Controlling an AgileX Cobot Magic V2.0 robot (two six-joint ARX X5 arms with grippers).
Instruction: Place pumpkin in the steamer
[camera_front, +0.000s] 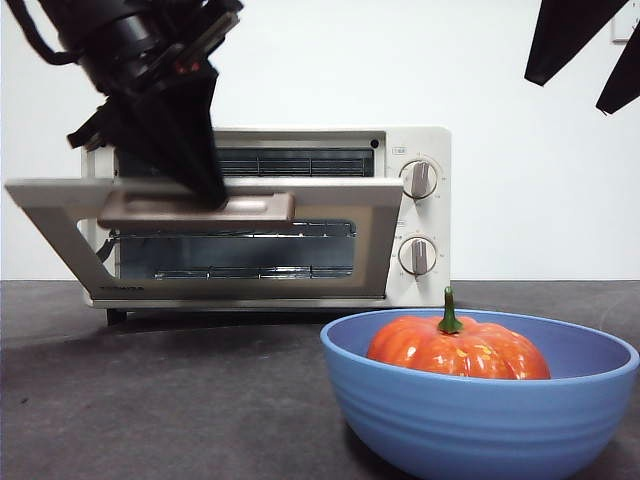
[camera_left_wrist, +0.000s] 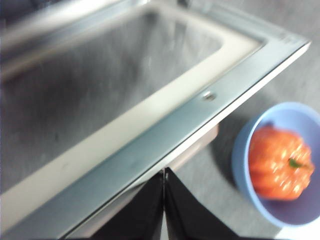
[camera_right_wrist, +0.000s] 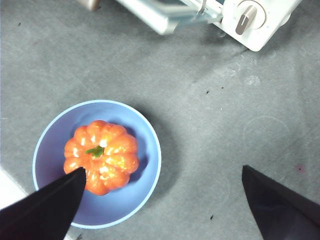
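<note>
The left gripper (camera_front: 210, 195) presses down on the bar handle (camera_front: 196, 208) of the half-lowered door (camera_front: 375, 235); the right gripper (camera_right_wrist: 162, 192) hangs spread wide above. One pumpkin (camera_front: 458, 350) sits in one blue bowl (camera_front: 480, 420), before one steamer (camera_front: 425, 215) with two knobs, on a dark grey speckled worktop (camera_front: 150, 400) against a white wall

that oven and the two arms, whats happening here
The left claw is shut and pressing down on the door handle of the steamer, with the door tilted partly open. The pumpkin sits in the blue bowl on the table in front of the steamer, untouched. The right claw hangs open above the table beside the bowl, holding nothing. Nothing is in the steamer yet.
</note>
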